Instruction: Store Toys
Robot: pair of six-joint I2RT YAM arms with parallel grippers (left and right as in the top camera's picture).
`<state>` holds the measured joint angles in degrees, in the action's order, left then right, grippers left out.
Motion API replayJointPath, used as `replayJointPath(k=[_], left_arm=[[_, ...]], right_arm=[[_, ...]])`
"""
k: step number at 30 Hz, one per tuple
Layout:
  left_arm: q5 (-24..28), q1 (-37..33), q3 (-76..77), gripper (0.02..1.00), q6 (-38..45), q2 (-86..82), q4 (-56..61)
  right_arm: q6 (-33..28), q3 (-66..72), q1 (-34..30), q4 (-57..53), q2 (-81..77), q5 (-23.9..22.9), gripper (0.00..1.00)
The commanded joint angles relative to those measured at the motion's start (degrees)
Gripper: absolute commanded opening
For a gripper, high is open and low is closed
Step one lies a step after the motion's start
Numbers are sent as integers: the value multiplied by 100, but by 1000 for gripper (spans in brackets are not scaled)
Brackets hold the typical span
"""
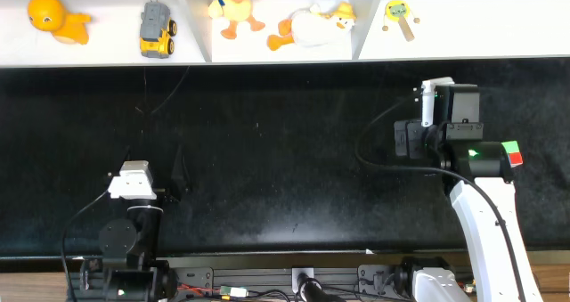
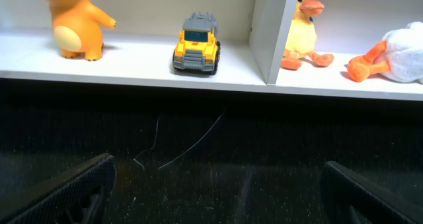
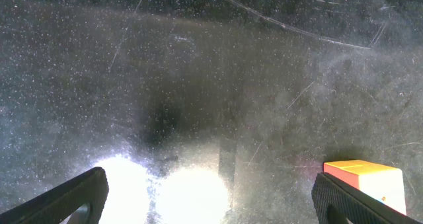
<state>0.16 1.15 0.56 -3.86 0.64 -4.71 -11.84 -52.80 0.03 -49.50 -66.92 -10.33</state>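
- Left gripper: fingers spread wide, nothing btwn them. Sits low over the black mat at the near left, well apart from the shelf and facing it.
- Right gripper: fingers also spread wide, nothing pinched. Points down at the mat on the right side.
- Block: orange top w/ white side, lies on the mat below the right gripper, off to one side. Can't tell if they touch. From above it shows red & green faces, close to the right arm.
- Shelf: white, runs along the far edge of the mat, split into compartments by dividers.
- Left compartment: orange dinosaur-like figure standing upright. Yellow truck on its wheels beside it, not touching, nose toward the mat.
- Middle compartment: yellow plush duck sitting upright near the left divider. White plush duck lies on its side next to it, orange feet toward the yellow one.
- Right compartment: small yellow toy w/ a short handle, lying alone.
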Motion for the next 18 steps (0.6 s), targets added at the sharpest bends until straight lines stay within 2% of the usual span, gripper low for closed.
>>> replayJointPath(k=[1,3,8,10,14,15,18], left_arm=[[-28,20,-11,998,107,-48,-15],[-28,20,-11,998,107,-48,-15],[-28,20,-11,998,107,-48,-15],[-28,20,-11,998,107,-48,-15],[-28,22,-11,998,107,-48,-15],[-28,20,-11,996,107,-48,-15],[-28,20,-11,998,107,-48,-15]], right_arm=[[7,57,-9,28,26,28,993],[2,57,-9,201,17,186,996],[28,57,-254,118,7,212,996],[-153,57,-732,-35,7,420,996],[-1102,57,-1928,-267,7,973,998],[-1510,55,-2542,-328,7,1108,996],[-2297,55,-3375,-514,4,1263,998]])
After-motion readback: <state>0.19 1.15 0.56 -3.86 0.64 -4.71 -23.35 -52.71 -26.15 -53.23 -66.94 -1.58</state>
